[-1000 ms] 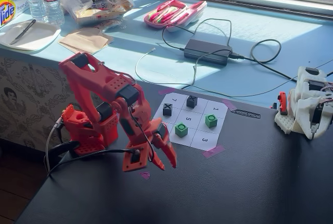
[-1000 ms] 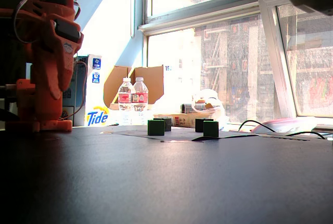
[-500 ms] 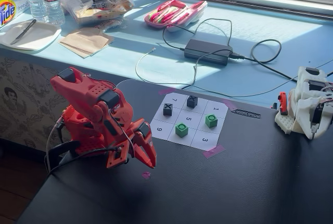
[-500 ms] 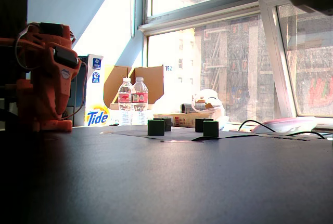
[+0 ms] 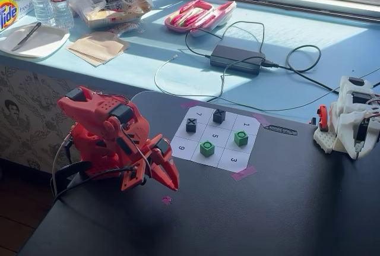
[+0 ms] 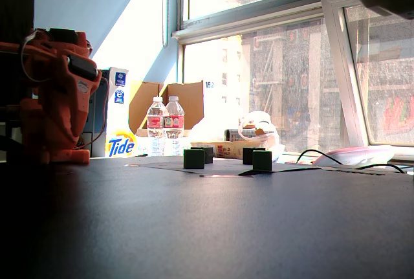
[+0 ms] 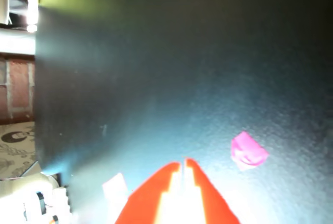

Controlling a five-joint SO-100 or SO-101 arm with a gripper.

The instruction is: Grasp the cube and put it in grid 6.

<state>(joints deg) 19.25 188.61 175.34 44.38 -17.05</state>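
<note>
Two bright-green cubes with dark rings stand on the paper 3x3 sheet (image 5: 233, 160): one (image 5: 206, 148) in the near-middle cell, one (image 5: 240, 138) in the right-middle cell. Two dark X cubes (image 5: 219, 115) (image 5: 191, 125) fill two other cells. The digits 7, 1, 5, 9 and 3 show; no 6 shows, and all four cubes cover their cells' digits. My red gripper (image 5: 172, 186) is shut and empty, tip down near the black table, left of the sheet. In the wrist view the shut gripper (image 7: 183, 160) points at bare table. The low fixed view shows the green cubes (image 6: 193, 158) (image 6: 262, 160).
A scrap of pink tape (image 5: 166, 199) lies just beside the gripper tip and also shows in the wrist view (image 7: 248, 150). A white arm (image 5: 350, 119) stands at the table's right edge. A power adapter (image 5: 237, 59) and cables lie on the blue sill behind.
</note>
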